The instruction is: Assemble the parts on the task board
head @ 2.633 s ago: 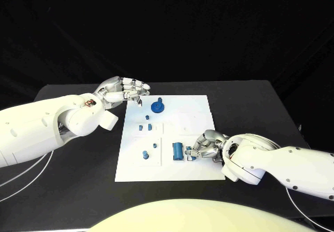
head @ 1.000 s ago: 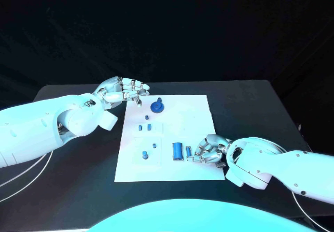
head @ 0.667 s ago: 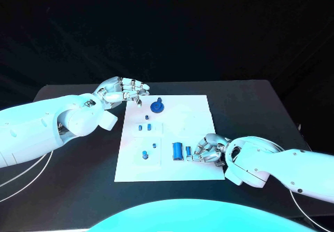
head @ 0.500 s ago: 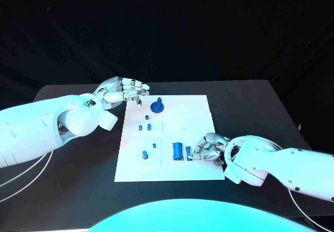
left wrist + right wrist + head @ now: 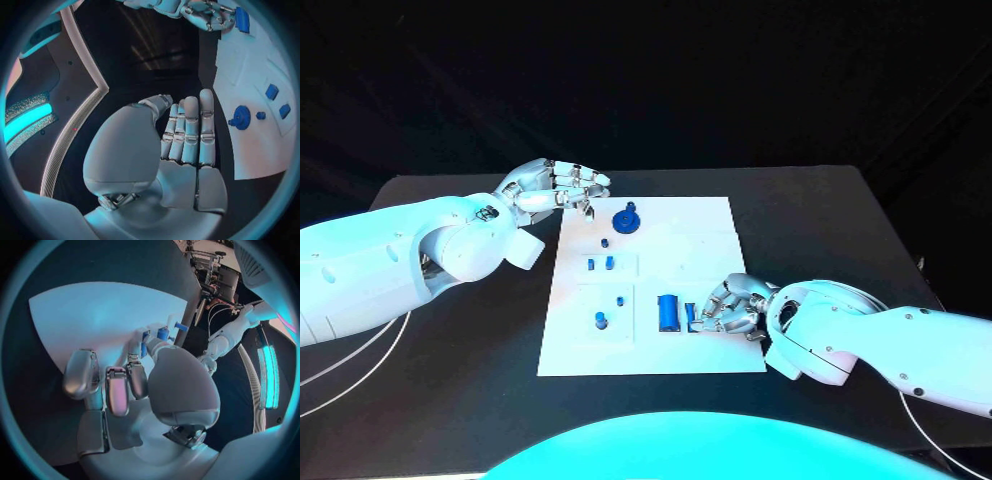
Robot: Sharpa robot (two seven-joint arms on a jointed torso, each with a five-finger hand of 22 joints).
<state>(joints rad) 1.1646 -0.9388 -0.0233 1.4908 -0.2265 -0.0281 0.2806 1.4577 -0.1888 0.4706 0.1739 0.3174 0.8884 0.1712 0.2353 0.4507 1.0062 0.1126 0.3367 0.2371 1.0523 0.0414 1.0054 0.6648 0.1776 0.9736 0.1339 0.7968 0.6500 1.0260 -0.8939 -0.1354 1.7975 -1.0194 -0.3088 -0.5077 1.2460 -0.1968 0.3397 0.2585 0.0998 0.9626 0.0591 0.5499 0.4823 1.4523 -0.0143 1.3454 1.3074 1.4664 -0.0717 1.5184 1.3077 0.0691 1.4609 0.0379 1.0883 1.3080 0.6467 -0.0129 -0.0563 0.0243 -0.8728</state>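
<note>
Landmark: the flat white rectangular task board (image 5: pixel 689 225) lies mid-way across the black surface (image 5: pixel 848 230); every place below is given from it.
Right hand: the silver right hand (image 5: pixel 730 305) sits over the board's near right part, fingers curled in against a small narrow blue part (image 5: pixel 689 316). From the right wrist view its fingertips (image 5: pixel 147 342) are close to blue pieces, but I judge it is not gripping that part, though the contact itself is partly hidden.
Why held so: my guess is the hand is low and close to press or seat the piece into the board beside its neighbour.
Blue block: a larger blue rectangular part (image 5: pixel 668 313) lies on the board just left of the narrow one, its long axis running from the board's near edge toward its far edge. The narrow part runs parallel to it.
Left hand: the silver left hand (image 5: pixel 557 186) hovers beside the board's far left corner, fingers straight and side by side in the left wrist view (image 5: pixel 187 135), holding nothing; I take it to be waiting out of the way.
Other parts: a round blue knob-like part (image 5: pixel 627 219) stands near the board's far edge; small blue pieces (image 5: pixel 599 264) sit along its left half.
</note>
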